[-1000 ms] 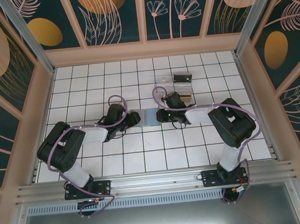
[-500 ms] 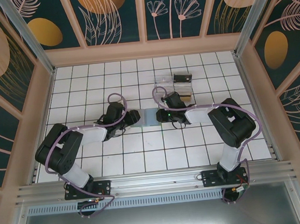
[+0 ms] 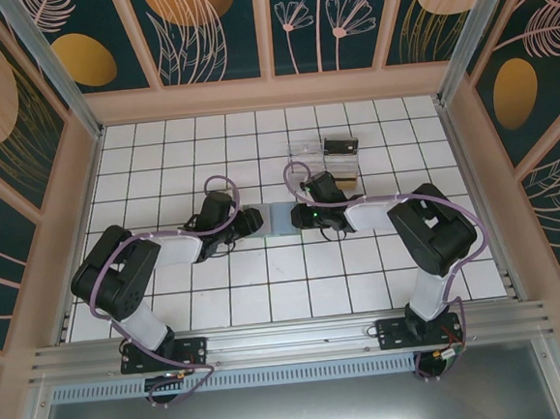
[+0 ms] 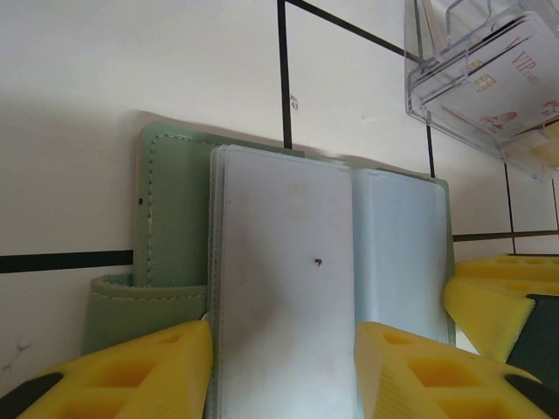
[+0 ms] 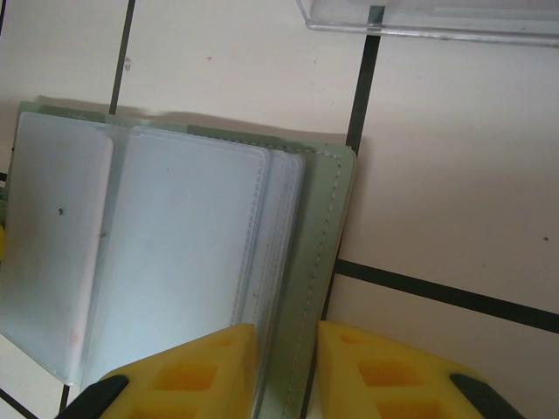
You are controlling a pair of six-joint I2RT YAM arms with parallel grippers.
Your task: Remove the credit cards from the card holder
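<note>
The card holder (image 3: 273, 219) lies open and flat on the tiles between my two grippers. Its grey-green cover (image 4: 170, 218) holds several translucent sleeves (image 4: 288, 253); I cannot tell whether any credit cards are inside them. My left gripper (image 4: 284, 371) is low over its left half, jaws apart, a yellow finger on each side of the top sleeve. My right gripper (image 5: 286, 367) is part open over the card holder's (image 5: 183, 236) right edge, with the stitched cover rim (image 5: 325, 227) and sleeve edges between its fingers. In the top view the left gripper (image 3: 255, 221) and right gripper (image 3: 298, 216) face each other.
A clear plastic tray (image 4: 489, 70) with printed cards (image 4: 511, 74) in it stands just beyond the holder. The same tray (image 3: 317, 156) sits beside a small black box (image 3: 340, 147). Its front edge (image 5: 437, 22) shows in the right wrist view. Panelled walls ring the tiled table.
The left arm shifted slightly, its elbow swinging out and back, with the gripper staying at the holder's left side. The right arm and the holder have not moved.
</note>
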